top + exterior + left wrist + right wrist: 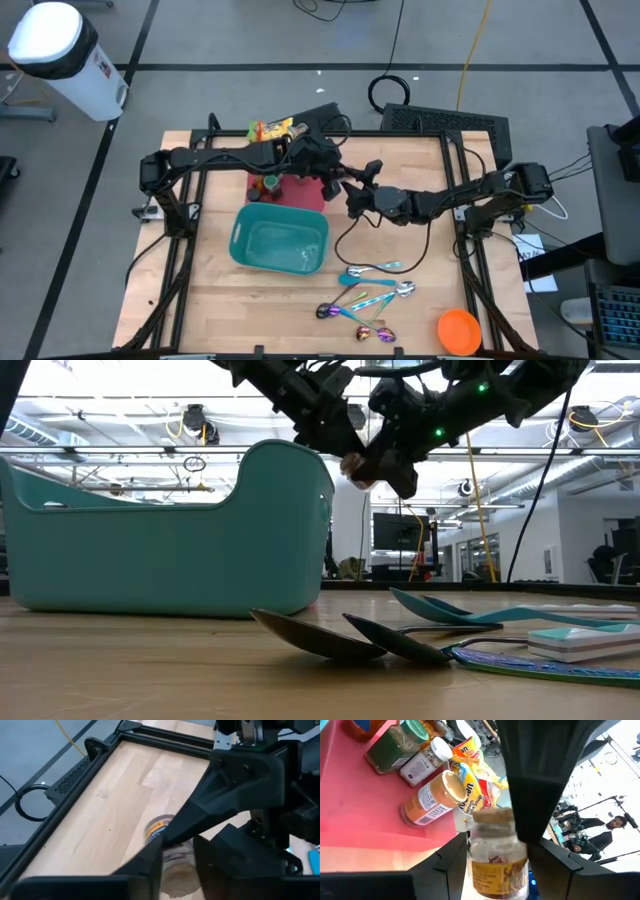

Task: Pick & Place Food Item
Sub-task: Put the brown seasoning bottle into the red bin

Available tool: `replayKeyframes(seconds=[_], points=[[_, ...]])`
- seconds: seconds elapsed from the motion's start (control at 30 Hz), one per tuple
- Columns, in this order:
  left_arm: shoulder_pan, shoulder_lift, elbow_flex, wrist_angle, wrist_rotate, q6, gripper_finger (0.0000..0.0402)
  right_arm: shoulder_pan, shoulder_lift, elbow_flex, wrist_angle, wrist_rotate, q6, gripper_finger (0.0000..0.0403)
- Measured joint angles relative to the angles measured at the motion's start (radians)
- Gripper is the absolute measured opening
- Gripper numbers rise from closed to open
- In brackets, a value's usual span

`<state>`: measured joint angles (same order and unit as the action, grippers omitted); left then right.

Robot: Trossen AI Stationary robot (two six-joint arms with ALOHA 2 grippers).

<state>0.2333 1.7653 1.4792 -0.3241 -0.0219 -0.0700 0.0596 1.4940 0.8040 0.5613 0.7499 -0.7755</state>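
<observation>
A small clear jar [497, 855] with a yellow label and a tan lid hangs in the air over the middle of the table, beyond the teal tub's [280, 242] far right corner. My right gripper [499, 857] is shut on it from the right. My left gripper [179, 847] comes in from the left and is shut on the jar's [172, 857] lid end. The two grippers meet at one spot in the high view: left gripper [333, 180], right gripper [356, 196]. In the low view the jar [356, 468] shows well above the tabletop. My left gripper pinches the jar's lid end [175, 882] between its two fingers, one finger [147, 865] on each side. The fingers slant down toward it from the table's left. The jar is lifted clear of the table. My right gripper pinches the jar's labelled body [495, 875] between its two fingers [452, 855]. It reaches in about level from the table's right. The lid end [492, 816] sticks out beyond the fingers, toward my left gripper.
A red tray [300, 196] just left of the grippers carries other spice jars [427, 800] and yellow snack packets [272, 129]. Several spoons [368, 292] lie near the front, an orange bowl [459, 331] at the front right. A black cable [345, 245] loops across the table.
</observation>
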Motion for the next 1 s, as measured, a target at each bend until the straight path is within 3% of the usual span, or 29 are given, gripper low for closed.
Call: replayKeyframes(seconds=[0.1,0.17,0.63,0.83,0.93,1.0], points=[[0.001,0.0,0.0,-0.006,0.003,0.008,0.0034,0.008,0.0,-0.001,0.0,-0.002,0.015,0.018],[0.002,0.0,0.0,-0.006,0.015,0.013,0.001,0.011,0.0,-0.001,0.0,0.006,0.023,0.0183],[-0.012,-0.039,-0.005,-0.061,0.028,0.042,0.0104,0.015,-0.013,0.006,-0.068,-0.033,0.126,0.0092],[-0.007,-0.118,-0.004,-0.117,0.016,0.043,0.0123,0.029,-0.05,0.007,-0.102,-0.065,0.155,0.001],[-0.007,-0.151,-0.004,-0.178,0.02,0.043,0.0124,0.036,-0.08,0.007,-0.142,-0.063,0.204,0.0011],[-0.005,-0.178,-0.004,-0.206,0.03,0.047,0.0124,0.016,-0.099,0.006,-0.202,-0.154,0.263,0.0025]])
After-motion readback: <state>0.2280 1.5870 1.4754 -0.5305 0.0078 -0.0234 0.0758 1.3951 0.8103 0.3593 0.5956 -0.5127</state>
